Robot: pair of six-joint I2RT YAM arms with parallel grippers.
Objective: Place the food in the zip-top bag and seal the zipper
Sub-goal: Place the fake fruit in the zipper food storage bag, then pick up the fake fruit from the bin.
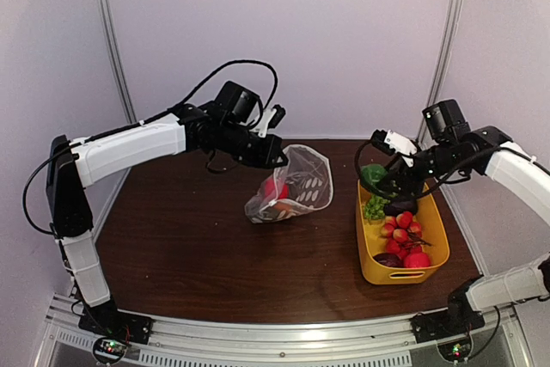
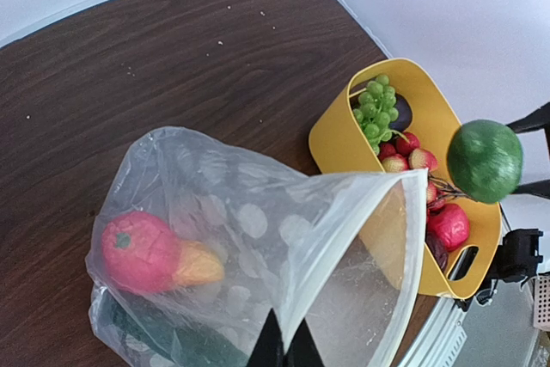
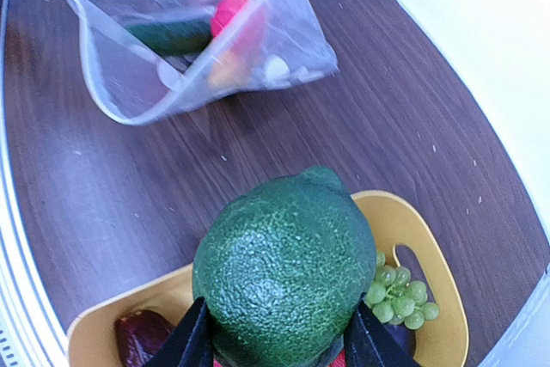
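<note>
Your right pincer (image 3: 279, 345) clamps the green fruit (image 3: 284, 268) above the yellow tub (image 1: 402, 276); your left pincer (image 2: 284, 348), closed on the zipper (image 2: 335, 259), holds the zip-top bag (image 2: 241, 212) gaping toward it for loading.

The green fruit (image 3: 284, 268) between my right fingers (image 3: 185, 345), above the tub (image 3: 94, 333), has a pebbled, dimpled skin with a dull sheen, like moulded plastic. My fingers are matt black plastic. The tub is smooth yellow plastic, softly glossy. Inside it the grapes (image 3: 400, 294) look slick and slightly translucent. Left of the tub, the bag (image 2: 258, 229) is thin clear film, crinkled and shiny, printed with opaque white dots; the strip (image 2: 339, 242) along its mouth is cloudy white. The pink piece (image 2: 137, 251) inside has a finely stippled, matt skin. The table (image 2: 172, 66) under the tub is dark wood grain, matt.
</note>
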